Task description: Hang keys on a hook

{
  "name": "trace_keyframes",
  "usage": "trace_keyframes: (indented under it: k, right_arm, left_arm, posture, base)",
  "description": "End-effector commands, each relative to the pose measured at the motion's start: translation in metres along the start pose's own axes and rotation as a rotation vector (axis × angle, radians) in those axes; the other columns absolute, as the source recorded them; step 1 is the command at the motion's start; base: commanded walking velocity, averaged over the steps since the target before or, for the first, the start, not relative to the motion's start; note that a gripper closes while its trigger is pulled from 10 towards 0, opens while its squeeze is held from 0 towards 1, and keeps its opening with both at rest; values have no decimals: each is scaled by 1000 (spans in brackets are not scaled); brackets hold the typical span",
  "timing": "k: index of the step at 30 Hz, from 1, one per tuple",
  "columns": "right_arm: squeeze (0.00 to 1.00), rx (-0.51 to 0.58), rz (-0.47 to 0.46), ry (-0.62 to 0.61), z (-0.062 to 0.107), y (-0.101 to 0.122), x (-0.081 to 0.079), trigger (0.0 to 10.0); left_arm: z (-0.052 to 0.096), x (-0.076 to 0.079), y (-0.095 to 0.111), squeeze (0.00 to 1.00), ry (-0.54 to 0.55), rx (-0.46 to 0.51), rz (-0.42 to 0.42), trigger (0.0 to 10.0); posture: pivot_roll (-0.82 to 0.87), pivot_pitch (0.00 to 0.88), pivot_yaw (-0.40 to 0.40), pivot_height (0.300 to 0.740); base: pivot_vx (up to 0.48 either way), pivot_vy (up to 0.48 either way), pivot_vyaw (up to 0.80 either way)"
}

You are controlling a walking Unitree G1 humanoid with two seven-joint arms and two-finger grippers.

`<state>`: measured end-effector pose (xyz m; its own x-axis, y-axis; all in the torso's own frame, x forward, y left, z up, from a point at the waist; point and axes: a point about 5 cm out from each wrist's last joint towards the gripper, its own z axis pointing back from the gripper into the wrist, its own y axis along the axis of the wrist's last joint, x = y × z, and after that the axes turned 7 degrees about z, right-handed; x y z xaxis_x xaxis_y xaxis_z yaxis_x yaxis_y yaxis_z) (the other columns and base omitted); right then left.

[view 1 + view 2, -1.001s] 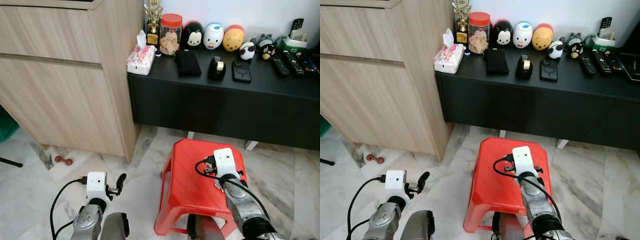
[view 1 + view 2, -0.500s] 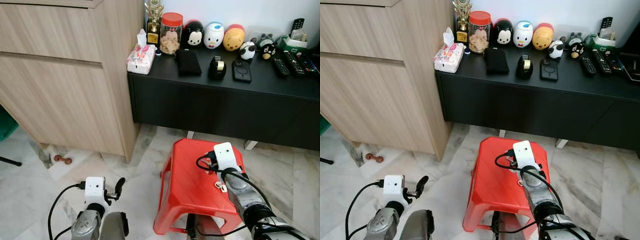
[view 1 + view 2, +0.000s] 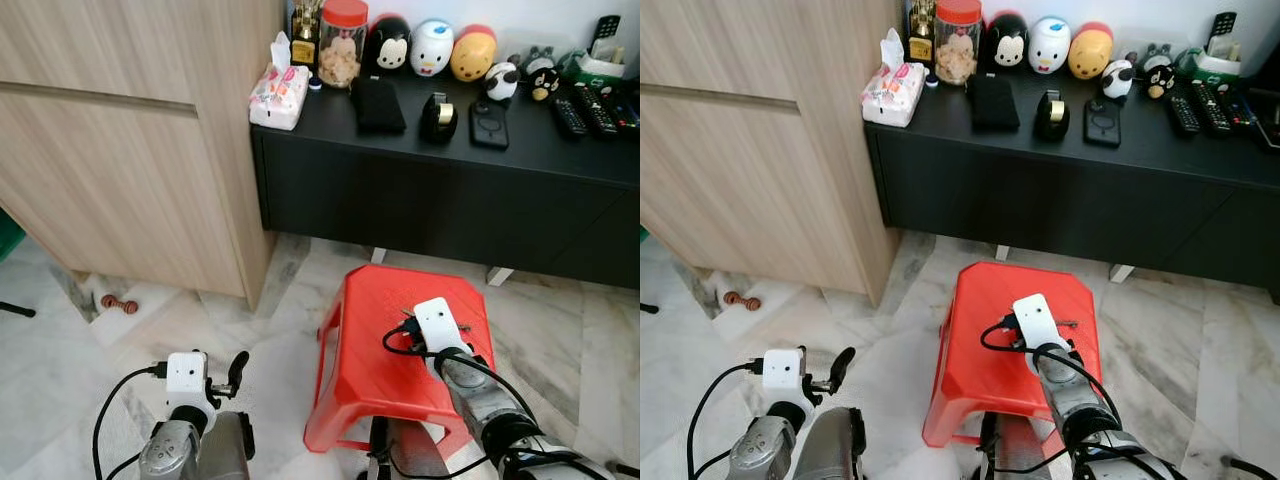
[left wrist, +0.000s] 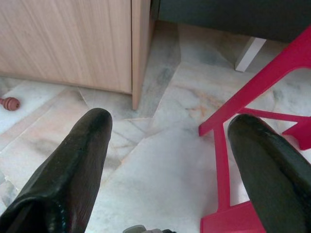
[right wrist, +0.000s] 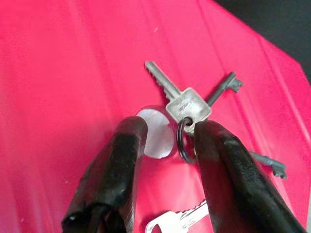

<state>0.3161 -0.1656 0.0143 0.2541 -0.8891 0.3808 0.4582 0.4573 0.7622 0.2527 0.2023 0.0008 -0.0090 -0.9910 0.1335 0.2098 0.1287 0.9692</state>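
Note:
A bunch of keys (image 5: 181, 102) on a dark ring (image 5: 182, 141) lies on the top of a red plastic stool (image 3: 365, 345). Silver and dark keys fan out from the ring. My right gripper (image 5: 167, 145) is down on the stool and open. Its two black fingers (image 5: 114, 167) straddle the ring and a small hole in the stool's top, and the ring sits against the inner side of one finger. From the head, the white wrist camera (image 3: 436, 324) covers that gripper. My left gripper (image 4: 170, 160) hangs open and empty above the marble floor, left of the stool.
A low black cabinet (image 3: 450, 190) stands behind the stool, carrying toy figures, a jar, a tissue pack (image 3: 276, 97) and remotes. A tall wooden cupboard (image 3: 120, 170) is at the left. A small brown object (image 3: 113, 303) lies on the floor by its foot.
The camera has tilted down a little. My right wrist has dropped lower and drawn slightly back over the stool's top. The left arm has hardly moved.

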Motion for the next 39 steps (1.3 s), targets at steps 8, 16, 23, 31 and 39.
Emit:
trace_keyframes:
  k: [8, 16, 23, 31, 39]
  right_arm:
    - [0, -8, 14, -24, 0, -4, 5, 10000]
    - [0, 30, 44, -34, -1, 5, 8, 10000]
    - [0, 43, 73, -55, -1, 9, 10, 10000]
    - [0, 15, 87, -52, -1, 4, 8, 10000]
    - [0, -6, 95, -63, 0, 0, 10, 10000]
  left_arm:
    - [8, 0, -8, 0, 6, -28, 18, 10000]
    - [12, 1, -11, 0, 2, -36, 19, 10000]
    - [15, 1, -12, 0, 4, -37, 21, 10000]
    - [17, 0, -13, 0, 9, -46, 21, 10000]
    - [18, 0, -13, 0, 12, -47, 23, 10000]
  posture:
    - [139, 235, -92, 594]
    - [141, 242, -92, 594]
    - [142, 251, -93, 594]
    - [145, 250, -95, 594]
    - [150, 246, -94, 594]
  base:
    - [0, 0, 0]
    - [0, 0, 0]
    - [0, 0, 0]
    - [0, 0, 0]
    - [0, 0, 0]
